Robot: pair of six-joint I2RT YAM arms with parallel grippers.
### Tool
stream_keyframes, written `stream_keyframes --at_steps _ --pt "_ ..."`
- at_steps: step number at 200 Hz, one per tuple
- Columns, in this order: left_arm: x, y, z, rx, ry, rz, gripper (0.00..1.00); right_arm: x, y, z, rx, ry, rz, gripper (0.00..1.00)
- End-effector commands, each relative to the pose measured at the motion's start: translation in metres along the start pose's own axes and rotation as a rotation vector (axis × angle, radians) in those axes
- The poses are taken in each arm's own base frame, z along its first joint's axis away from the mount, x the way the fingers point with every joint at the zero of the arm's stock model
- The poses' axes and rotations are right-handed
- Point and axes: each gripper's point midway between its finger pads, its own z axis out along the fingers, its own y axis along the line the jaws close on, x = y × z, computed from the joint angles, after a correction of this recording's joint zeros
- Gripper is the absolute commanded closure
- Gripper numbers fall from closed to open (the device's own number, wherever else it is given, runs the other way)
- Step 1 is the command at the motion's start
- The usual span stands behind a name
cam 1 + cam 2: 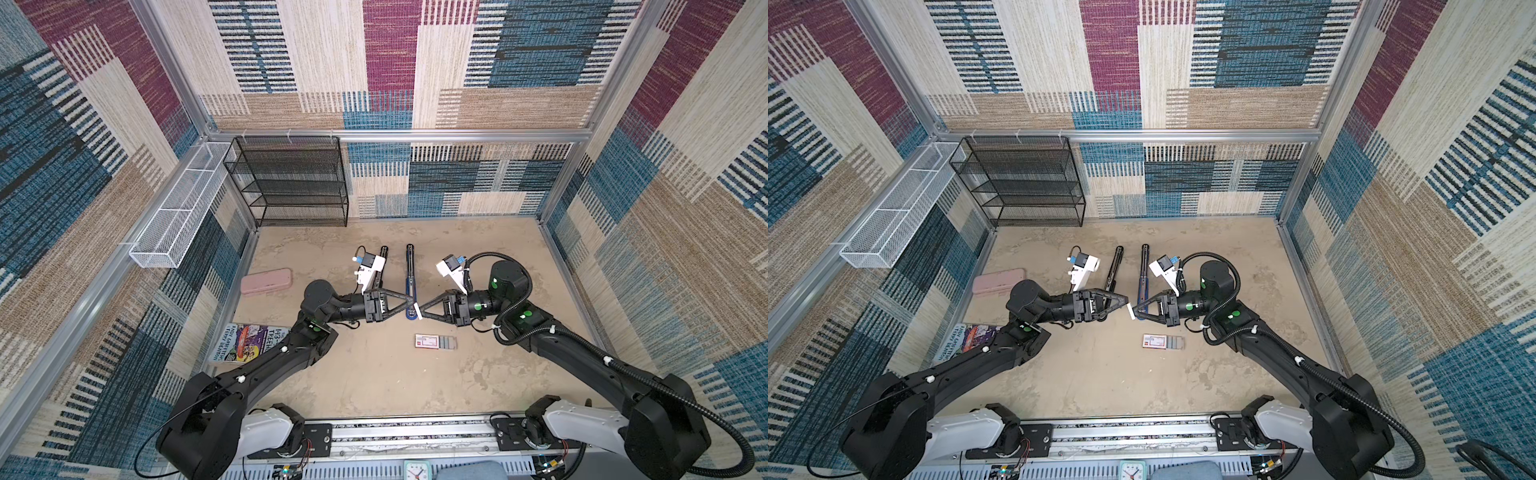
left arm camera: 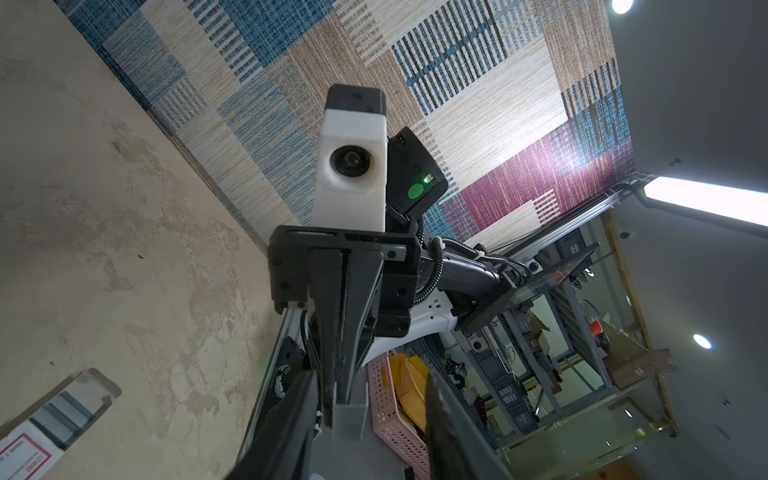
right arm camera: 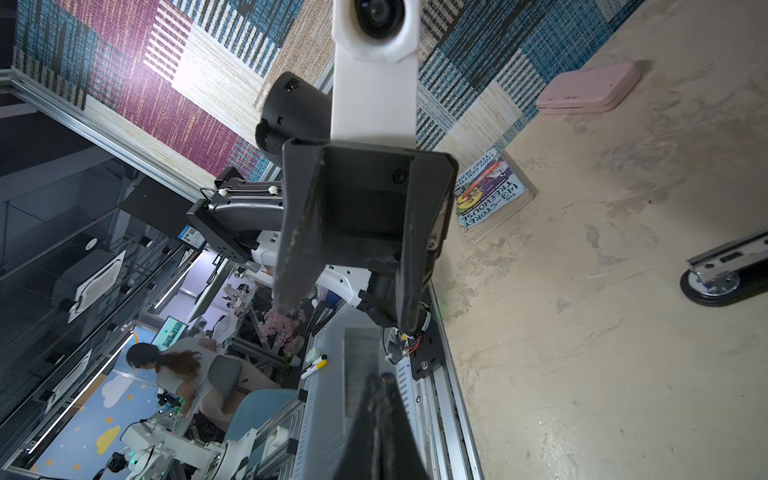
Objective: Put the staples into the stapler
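Two staplers, one box, one strip of staples: thin, pale grey, pinched in my right gripper; my left gripper gapes partway, empty.

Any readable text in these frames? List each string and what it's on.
"143-STOREY TREEHOUSE": cover of the book.
"TERRY DENTON": same cover.
Other cover print: too small to read.
Label on the staple box: red print, too blurred to read.
Face of the clock: numerals too small to read.

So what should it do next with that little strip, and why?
Probably close the left gripper on the staple strip: the right gripper pinches one end, and the left's open jaws stand either side of it, apparently for a handover.
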Motion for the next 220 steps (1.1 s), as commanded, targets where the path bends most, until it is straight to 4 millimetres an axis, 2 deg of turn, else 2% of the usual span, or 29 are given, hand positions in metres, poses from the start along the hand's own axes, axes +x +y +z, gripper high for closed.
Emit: stream_keyframes --at_steps 1,32,78,135,162,199,220 --pt "0.002 -0.004 0.003 0.010 0.019 0.051 0.58 -0.003 0.006 0.000 -0.027 -0.006 -0.017 1.00" --pt "0.003 -0.003 0.003 0.006 0.020 0.043 0.68 -0.003 0.007 0.000 -0.028 -0.011 -0.016 1.00" --pt "0.005 -0.003 0.006 0.012 0.026 0.040 0.71 -0.003 0.006 0.000 -0.024 -0.015 -0.011 1.00" --pt "0.005 -0.004 0.007 0.019 0.029 0.036 0.90 -0.002 0.003 0.000 -0.019 -0.016 0.002 1.00" --pt "0.003 -0.006 0.007 0.019 0.024 0.041 0.93 -0.001 0.000 0.000 -0.013 -0.018 0.009 1.00" --pt "0.004 -0.002 0.007 -0.009 0.027 0.043 0.94 -0.001 -0.002 -0.001 0.009 -0.028 0.011 0.80" --pt "0.005 0.002 0.005 -0.043 0.029 0.046 0.95 0.000 -0.006 -0.005 0.024 -0.038 0.019 0.78"
